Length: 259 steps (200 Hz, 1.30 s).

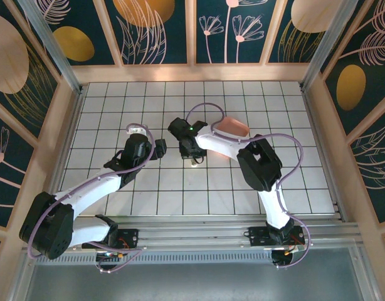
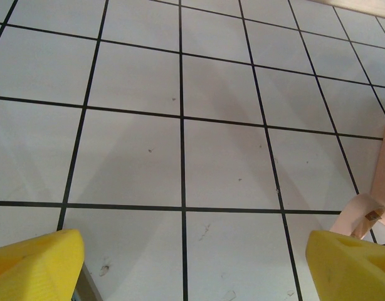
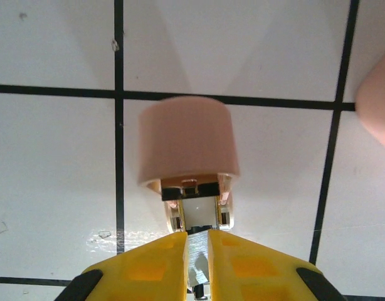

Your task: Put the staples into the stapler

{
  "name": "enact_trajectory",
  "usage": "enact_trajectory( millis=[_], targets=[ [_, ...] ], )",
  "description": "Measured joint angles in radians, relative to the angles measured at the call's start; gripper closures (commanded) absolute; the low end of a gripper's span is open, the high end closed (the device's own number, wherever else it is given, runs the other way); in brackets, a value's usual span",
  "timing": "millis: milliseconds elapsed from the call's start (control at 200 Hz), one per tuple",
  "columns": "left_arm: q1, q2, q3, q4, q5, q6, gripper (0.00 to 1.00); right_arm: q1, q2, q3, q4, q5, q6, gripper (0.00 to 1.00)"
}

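White-tiled table (image 1: 117, 94) carries a pale pink mini stapler (image 3: 187, 147); right pincer (image 3: 197, 238) clenches a silver-grey staples strip (image 3: 197, 268) (left pincer (image 2: 192, 269) released).

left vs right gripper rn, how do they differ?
Left gripper is wide open; right gripper is pinched on a thin silver strip. Left hangs over tiles; right sits at the stapler's open end. Both have yellow fingers.
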Motion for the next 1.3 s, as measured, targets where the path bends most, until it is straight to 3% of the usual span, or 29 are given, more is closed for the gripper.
enact_trajectory(
  millis=[210, 465, 626, 1296],
  targets=[
    [0.0, 0.0, 0.0, 0.0, 0.003, 0.0, 0.09, -0.001, -0.028, 0.0, 0.001, 0.004, 0.001, 0.81],
    [0.0, 0.0, 0.0, 0.0, 0.003, 0.0, 0.09, -0.006, -0.044, -0.045, 0.029, -0.031, 0.032, 0.64],
    [0.0, -0.007, 0.0, 0.0, 0.003, 0.0, 0.09, -0.019, -0.044, -0.085, 0.047, -0.06, 0.041, 0.61],
    [0.0, -0.01, 0.0, 0.0, 0.003, 0.0, 0.09, -0.04, -0.044, -0.126, 0.107, -0.116, 0.049, 0.74]
  ],
)
